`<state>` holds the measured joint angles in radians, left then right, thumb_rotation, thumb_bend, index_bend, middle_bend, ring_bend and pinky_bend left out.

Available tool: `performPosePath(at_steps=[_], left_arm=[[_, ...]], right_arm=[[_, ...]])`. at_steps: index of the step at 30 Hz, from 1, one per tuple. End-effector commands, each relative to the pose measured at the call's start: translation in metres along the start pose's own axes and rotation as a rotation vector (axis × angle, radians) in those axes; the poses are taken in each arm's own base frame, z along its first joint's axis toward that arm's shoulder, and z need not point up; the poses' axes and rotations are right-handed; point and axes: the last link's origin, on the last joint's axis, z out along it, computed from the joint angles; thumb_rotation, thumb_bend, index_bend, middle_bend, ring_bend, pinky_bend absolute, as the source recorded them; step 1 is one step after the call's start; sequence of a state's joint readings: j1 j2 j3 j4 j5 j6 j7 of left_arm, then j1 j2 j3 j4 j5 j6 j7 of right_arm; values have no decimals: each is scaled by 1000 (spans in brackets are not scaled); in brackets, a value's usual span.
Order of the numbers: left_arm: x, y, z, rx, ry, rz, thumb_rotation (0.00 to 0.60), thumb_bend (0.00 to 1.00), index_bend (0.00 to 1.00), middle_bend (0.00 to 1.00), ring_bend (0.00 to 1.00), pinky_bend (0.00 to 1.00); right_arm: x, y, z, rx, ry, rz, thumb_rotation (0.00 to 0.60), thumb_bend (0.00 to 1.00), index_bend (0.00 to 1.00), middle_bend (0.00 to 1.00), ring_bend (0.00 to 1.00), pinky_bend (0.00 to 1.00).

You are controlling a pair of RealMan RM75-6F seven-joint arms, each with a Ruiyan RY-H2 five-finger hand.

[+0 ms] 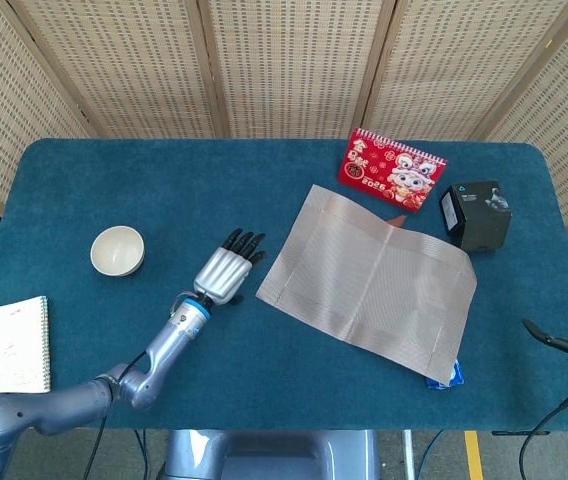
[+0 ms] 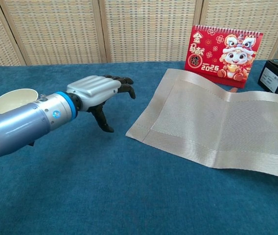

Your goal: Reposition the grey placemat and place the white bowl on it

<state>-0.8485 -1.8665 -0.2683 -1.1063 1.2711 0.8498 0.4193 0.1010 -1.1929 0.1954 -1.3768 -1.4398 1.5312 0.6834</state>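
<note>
1. The red desk calendar with spiral binding (image 2: 225, 55), standing upright at the back of the table, carries the year "2026" in gold digits on its lower front.
2. Above that number, down the calendar's left side, run large gold Chinese characters beside a cartoon lion-dance figure; they are too stylised to read with certainty.
3. The black box (image 1: 475, 214) bears a pale label on its side; its print is too small to read.
4. The white spiral notebook (image 1: 9, 345) shows faint red marks, illegible.

Red calendar (image 1: 391, 170), black box (image 1: 476, 214), notepad (image 1: 9, 345)

The left hand (image 2: 96, 92) had a silver back, black fingers (image 2: 122, 81), a blue wrist ring (image 2: 69, 105) and a grey-blue forearm (image 2: 16, 127).
</note>
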Motion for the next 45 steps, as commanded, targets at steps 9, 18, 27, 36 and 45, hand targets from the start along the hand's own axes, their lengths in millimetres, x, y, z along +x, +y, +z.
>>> performPosePath(at_steps=[9,18,27,36,45], left_arm=[[-11,30,19,-32,3,70,600,84,198,0,0,0],[-16,34,22,-38,-11,85,600,84,199,0,0,0],[-19,41,27,-31,-1,104,600,289,205,0,0,0],[-24,43,30,-9,13,108,600,363,229,0,0,0],[-24,38,27,10,52,108,600,623,539,0,0,0]], right_arm=[[6,0,1,2,17,38,600,149,0,0,0,0],[6,0,1,1,21,63,600,149,0,0,0,0],[10,-2,1,6,33,100,600,147,0,0,0,0],[11,-3,1,9,31,120,600,143,0,0,0,0],[10,-4,0,11,29,132,600,142,0,0,0,0]])
